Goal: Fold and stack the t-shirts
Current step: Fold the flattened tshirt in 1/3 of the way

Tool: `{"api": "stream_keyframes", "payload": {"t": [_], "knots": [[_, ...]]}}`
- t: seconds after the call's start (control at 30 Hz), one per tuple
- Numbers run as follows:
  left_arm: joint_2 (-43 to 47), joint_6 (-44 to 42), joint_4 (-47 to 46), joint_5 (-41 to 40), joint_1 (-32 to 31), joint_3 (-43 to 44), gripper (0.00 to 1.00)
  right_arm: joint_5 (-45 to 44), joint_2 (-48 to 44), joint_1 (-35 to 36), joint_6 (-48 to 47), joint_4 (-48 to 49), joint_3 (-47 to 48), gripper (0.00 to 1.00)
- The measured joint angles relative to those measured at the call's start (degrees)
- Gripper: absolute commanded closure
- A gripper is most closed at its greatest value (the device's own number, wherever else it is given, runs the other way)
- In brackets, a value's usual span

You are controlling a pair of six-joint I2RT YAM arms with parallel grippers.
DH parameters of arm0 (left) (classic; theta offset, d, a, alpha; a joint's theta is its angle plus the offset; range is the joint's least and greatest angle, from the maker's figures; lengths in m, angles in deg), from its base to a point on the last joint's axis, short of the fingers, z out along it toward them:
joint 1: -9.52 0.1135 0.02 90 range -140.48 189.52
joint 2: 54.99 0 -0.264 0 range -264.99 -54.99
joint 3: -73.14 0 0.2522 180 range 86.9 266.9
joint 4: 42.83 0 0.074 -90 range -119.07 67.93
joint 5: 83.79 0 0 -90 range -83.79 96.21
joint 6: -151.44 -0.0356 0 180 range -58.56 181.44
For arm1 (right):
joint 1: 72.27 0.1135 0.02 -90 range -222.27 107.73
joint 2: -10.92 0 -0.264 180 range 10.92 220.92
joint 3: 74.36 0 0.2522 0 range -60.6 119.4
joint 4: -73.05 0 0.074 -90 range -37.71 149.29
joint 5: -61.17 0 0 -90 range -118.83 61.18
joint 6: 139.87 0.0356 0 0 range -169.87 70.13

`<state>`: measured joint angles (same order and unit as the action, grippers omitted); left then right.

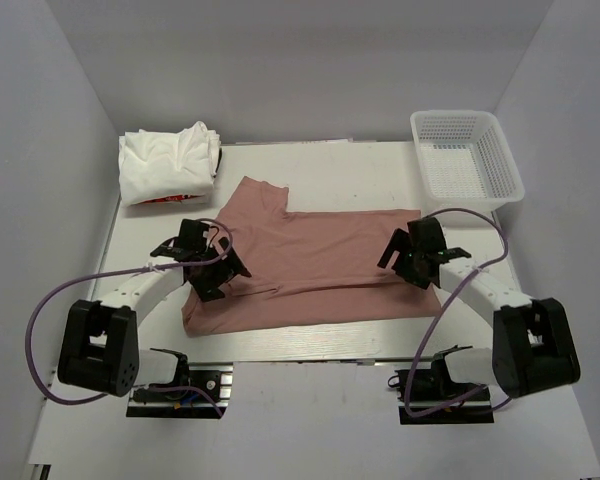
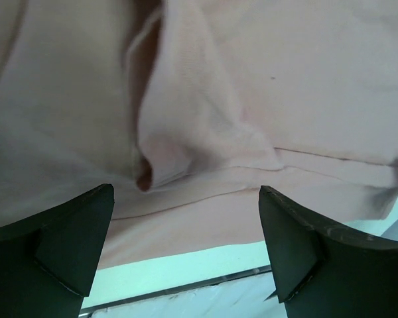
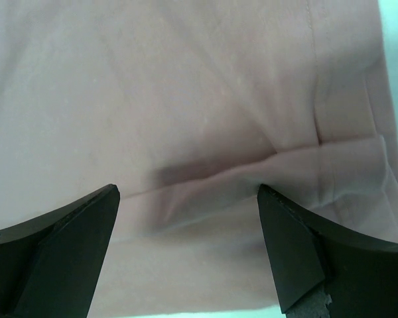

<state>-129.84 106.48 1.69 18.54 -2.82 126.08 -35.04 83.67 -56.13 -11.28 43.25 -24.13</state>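
Note:
A dusty pink t-shirt (image 1: 320, 265) lies spread on the white table, plain side up, one sleeve pointing to the back left. My left gripper (image 1: 220, 278) is open just above its left edge; in the left wrist view the pink cloth (image 2: 252, 99) shows a fold and a hem between the spread fingers (image 2: 292, 245). My right gripper (image 1: 398, 262) is open above the shirt's right part; the right wrist view shows a crease in the cloth (image 3: 205, 165) between its fingers (image 3: 298, 252). Folded white t-shirts (image 1: 168, 163), one with red print, are stacked at the back left.
A white plastic mesh basket (image 1: 465, 155) stands at the back right corner. Grey walls close the table on the left, right and back. The table's front edge (image 1: 310, 345) runs just below the shirt's hem.

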Motion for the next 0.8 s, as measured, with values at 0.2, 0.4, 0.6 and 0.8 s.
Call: {"api": "stream_keyframes", "payload": {"t": [0.2, 0.4, 0.6, 0.8], "knots": [[-1.6, 0.15, -3.61, 2.08, -1.84, 0.02, 0.0, -1.01, 6.69, 0.0, 0.04, 1.11, 5.09, 0.1], [-8.07, 0.35, -6.01, 2.58, -2.82, 3.15, 0.0, -3.21, 5.88, 0.0, 0.0, 1.77, 9.84, 0.1], [-13.75, 0.44, -9.01, 3.78, -3.26, 12.52, 0.0, -5.86, 0.72, 0.0, -0.02, 2.05, 9.86, 0.1], [-19.74, 0.44, -12.63, 3.85, -3.63, 24.17, 0.0, -7.93, -1.18, -0.04, -0.15, 1.4, 10.05, 0.1]]}}
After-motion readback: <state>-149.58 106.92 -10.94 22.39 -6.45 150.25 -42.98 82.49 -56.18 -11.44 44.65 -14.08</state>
